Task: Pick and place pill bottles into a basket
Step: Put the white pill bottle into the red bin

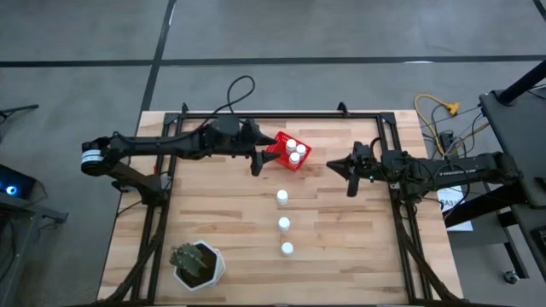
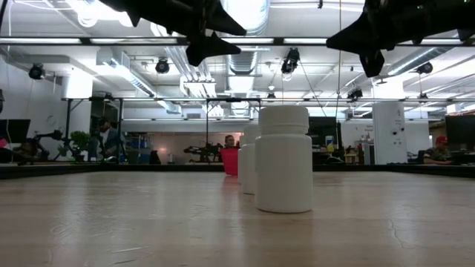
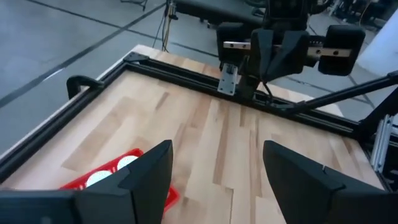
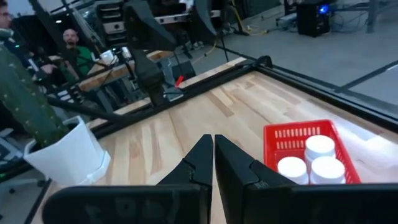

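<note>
The red basket (image 1: pixel 288 152) stands on the far middle of the table with three white pill bottles (image 1: pixel 295 152) upright inside it. Three more pill bottles (image 1: pixel 285 224) stand upright in a row on the table toward the near edge. The low view shows this row (image 2: pixel 282 159) end on. My left gripper (image 1: pixel 258 164) hangs open and empty above the table, just left of the basket (image 3: pixel 118 171). My right gripper (image 1: pixel 333 167) is shut and empty, above the table to the right of the basket (image 4: pixel 311 149).
A white hexagonal pot with a cactus (image 1: pixel 198 264) stands at the near left corner. A black frame (image 1: pixel 273 115) runs along the table's far, left and right edges. People sit in the room beyond the table (image 4: pixel 74 46).
</note>
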Robot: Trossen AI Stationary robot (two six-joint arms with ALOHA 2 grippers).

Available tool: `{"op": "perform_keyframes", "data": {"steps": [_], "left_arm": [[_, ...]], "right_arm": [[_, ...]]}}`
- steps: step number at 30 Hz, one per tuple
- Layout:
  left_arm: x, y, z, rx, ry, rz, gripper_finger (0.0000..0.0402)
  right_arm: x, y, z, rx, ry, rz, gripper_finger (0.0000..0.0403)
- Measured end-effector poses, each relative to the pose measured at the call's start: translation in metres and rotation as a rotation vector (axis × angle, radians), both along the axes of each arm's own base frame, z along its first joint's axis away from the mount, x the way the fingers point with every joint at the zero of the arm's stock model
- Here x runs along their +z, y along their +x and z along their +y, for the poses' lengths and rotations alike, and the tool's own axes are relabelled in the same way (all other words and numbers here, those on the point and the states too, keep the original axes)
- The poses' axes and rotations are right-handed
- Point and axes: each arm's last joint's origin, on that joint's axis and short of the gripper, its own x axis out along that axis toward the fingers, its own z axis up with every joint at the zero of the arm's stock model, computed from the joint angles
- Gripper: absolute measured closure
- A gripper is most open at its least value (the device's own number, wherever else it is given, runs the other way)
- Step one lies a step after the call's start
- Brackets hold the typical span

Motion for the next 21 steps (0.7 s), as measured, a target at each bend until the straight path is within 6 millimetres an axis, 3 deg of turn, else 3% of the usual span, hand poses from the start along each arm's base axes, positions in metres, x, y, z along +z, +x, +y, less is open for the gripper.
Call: {"op": "perform_keyframes", "data": {"steps": [3,10,21], "left_arm": [[0.006,-0.004,-0.001,-0.018,0.024,-0.007,0.0169],[0.015,-0.020,-0.005,-0.039,0.110,-0.007,0.0169],[-0.001,-0.027,-0.006,-0.033,0.076,0.134,0.0169]], "right_arm": [[0.002,0.001,-0.001,-0.018,-0.004,0.002,0.0394],[0.027,0.019,-0.001,-0.011,-0.084,0.001,0.0375],[0.054,0.076,-0.002,-0.001,-0.118,0.078,0.0260]]}}
